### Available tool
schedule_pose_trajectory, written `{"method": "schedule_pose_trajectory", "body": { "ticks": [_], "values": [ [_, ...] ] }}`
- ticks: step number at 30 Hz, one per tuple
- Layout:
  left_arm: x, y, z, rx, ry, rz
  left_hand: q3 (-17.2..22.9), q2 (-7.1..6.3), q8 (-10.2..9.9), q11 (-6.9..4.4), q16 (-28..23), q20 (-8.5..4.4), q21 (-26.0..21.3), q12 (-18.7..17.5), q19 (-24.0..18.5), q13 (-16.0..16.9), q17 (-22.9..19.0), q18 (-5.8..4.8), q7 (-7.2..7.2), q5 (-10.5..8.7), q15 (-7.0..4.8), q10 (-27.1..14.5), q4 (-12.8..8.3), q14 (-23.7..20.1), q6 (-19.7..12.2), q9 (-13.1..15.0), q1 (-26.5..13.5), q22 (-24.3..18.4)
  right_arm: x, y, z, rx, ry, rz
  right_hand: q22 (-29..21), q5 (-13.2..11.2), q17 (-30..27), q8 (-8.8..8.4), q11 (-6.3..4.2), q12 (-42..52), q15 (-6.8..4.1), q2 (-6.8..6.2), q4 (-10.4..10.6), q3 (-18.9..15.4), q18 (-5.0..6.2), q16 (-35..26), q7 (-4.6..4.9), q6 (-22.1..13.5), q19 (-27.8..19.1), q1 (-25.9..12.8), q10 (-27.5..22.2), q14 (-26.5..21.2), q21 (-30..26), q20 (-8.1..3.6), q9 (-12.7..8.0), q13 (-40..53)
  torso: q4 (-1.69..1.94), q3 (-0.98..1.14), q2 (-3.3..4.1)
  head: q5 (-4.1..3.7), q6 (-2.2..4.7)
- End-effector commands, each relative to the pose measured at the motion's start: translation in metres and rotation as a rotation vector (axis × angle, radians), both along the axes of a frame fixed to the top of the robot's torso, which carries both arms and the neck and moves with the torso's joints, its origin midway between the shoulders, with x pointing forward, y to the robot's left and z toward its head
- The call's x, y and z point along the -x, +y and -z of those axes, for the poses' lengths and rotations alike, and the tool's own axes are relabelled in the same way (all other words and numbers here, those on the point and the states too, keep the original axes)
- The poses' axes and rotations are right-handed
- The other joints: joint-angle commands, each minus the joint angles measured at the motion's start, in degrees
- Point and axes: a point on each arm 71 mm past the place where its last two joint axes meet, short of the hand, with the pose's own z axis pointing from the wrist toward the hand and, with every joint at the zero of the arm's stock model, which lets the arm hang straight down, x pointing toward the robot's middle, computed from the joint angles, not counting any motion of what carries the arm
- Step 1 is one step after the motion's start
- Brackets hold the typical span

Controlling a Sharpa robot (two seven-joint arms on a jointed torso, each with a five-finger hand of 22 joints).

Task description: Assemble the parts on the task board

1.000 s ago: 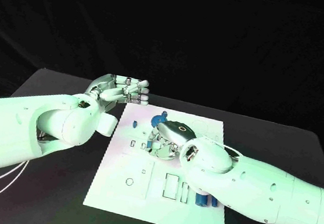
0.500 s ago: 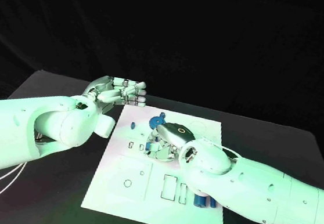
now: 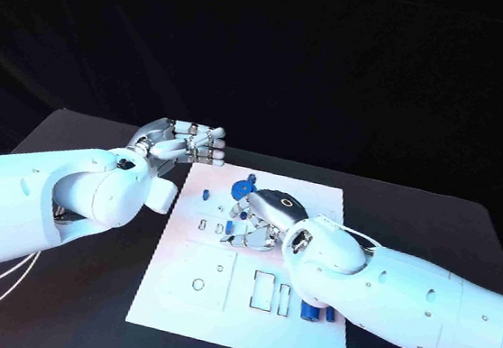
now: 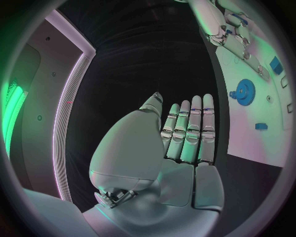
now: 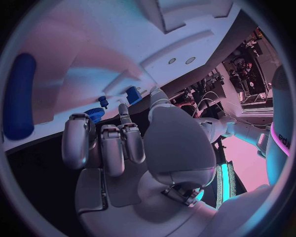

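Task board (image 3: 242, 305) lies white on your worktop; right hand (image 3: 260, 221) curls over it, holding unclear; left hand (image 3: 185, 140) hovers open, empty.

Head camera high, facing down at task board (image 3: 243, 301), wrist cameras close behind hands, sharing it
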Motion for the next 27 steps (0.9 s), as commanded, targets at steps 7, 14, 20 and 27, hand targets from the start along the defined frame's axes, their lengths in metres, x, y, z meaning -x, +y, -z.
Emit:
{"method": "schedule_pose_trajectory", "body": {
  "ticks": [7, 14, 20, 27],
  "values": [
    [-0.002, -0.002, 0.009, -0.203, 0.038, 0.099, 0.71, -0.61, 1.36, -3.69, 5.29, -3.86, 6.38, 3.44, 7.67, 1.86, 3.83, 0.90, -2.45, -0.01, -4.35, 10.05, 0.62, 11.73, 5.23, 0.80, 0.74, 2.83, 0.008, -0.040, -0.042, -0.158, 0.058, -0.088, 0.19, 1.41, 13.15, 0.11, 0.44, -0.47, 0.41, 1.88, -0.94, 0.46, -0.21, 0.06, -0.03, -0.05, -0.80, 4.05, -0.05, 5.39, -1.67, 0.31, 0.12, 7.67, -0.66, -0.13, -0.85, 0.20, -0.10],
    [-0.005, -0.003, 0.019, -0.442, 0.073, 0.178, -1.00, -1.34, 4.63, -8.84, 27.11, -9.51, 21.55, 11.55, 19.02, 8.26, 22.69, -0.02, -6.92, -0.02, -9.63, 19.70, 0.85, 25.01, 10.73, 3.22, -4.93, 14.43, 0.006, -0.093, -0.062, -0.269, 0.153, -0.004, 0.20, 2.86, 12.71, 0.85, 0.15, -0.35, 0.19, 2.85, -1.38, 0.39, -0.19, -0.15, -0.35, 0.98, -0.86, 4.90, 0.07, 5.27, -1.86, 0.19, 0.42, 7.77, -1.52, 0.11, -2.18, 1.04, -0.65],
    [-0.013, -0.004, 0.025, -0.705, 0.055, 0.233, -2.33, -2.03, 7.82, -10.07, 76.59, -12.21, 56.27, 30.85, 34.01, 28.13, 72.59, -6.79, -8.14, -0.30, -11.10, 16.46, 1.40, 26.46, 10.30, 8.43, -7.14, 63.23, 0.000, -0.130, -0.066, -0.266, 0.140, 0.073, 0.08, 3.21, 12.25, 0.94, 0.09, -0.61, 0.12, 2.77, -1.75, 0.22, -0.15, -0.35, -0.40, 1.02, -0.95, 5.38, -0.14, 5.14, -2.07, 0.12, 0.45, 7.50, -1.65, 0.36, -3.10, 1.66, -1.09],
    [-0.023, -0.015, 0.028, -0.996, 0.095, 0.325, -3.88, -0.70, 11.03, -10.08, 83.59, -12.32, 62.25, 56.00, 39.30, 53.94, 80.88, -9.00, -8.54, -0.16, -11.41, 17.32, 1.66, 28.20, 8.47, 13.85, -11.85, 75.38, -0.007, -0.154, -0.066, -0.258, 0.121, 0.140, -0.32, 3.55, 11.50, 0.98, 0.05, -1.02, 0.08, 2.82, -1.76, 0.06, -0.03, -0.70, -0.43, 1.04, -1.21, 5.40, -0.47, 4.94, -2.55, 0.09, 0.47, 7.07, -1.62, 0.52, -3.74, 2.16, -1.57]
  ]
}}
